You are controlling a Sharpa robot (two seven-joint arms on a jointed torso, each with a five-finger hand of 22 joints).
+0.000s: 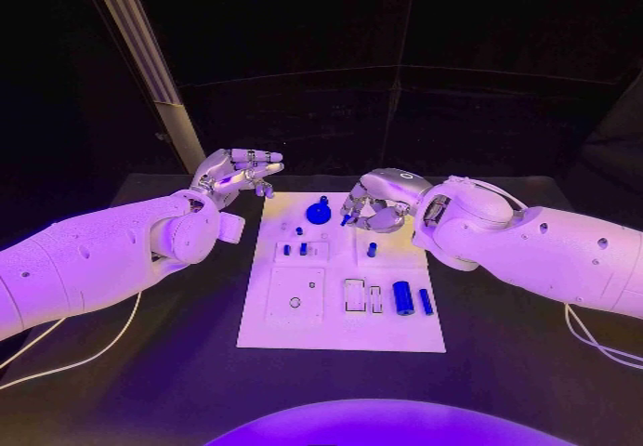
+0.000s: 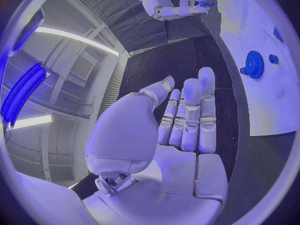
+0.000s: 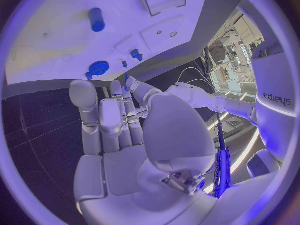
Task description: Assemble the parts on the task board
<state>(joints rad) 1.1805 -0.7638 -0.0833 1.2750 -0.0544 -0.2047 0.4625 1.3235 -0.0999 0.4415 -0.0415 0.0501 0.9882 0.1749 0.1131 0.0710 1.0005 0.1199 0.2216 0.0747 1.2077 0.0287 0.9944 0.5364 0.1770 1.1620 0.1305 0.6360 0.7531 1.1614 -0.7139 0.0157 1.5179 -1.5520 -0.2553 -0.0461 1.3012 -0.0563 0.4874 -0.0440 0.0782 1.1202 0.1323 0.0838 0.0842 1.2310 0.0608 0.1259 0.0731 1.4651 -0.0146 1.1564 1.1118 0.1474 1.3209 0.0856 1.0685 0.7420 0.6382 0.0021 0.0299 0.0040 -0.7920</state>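
Progress: early, by my read. Most parts loose on board [image 1: 342, 330].
- Gear [image 1: 318, 212]: blue, toothed disc w/ knob; on board's far end, just beside right hand [image 1: 376, 206].
- Cylinder [image 1: 403, 297]: blue, lying flat, well nearer robot than either hand.
- Small pegs [image 1: 295, 249]: between the two.
- Right hand: pinches a small blue part [image 2: 206, 4] at fingertips.
- Left hand [image 1: 233, 174]: fingers apart, holds nothing, off board's edge.

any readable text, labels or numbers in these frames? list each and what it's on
"sharpa", printed running sideways on the white left arm in the right wrist view.
Task board: no legible print; the outlines on it are recesses, not lettering.
Blue parts, such as the gear: no markings readable.
Left hand and right hand: no markings readable.
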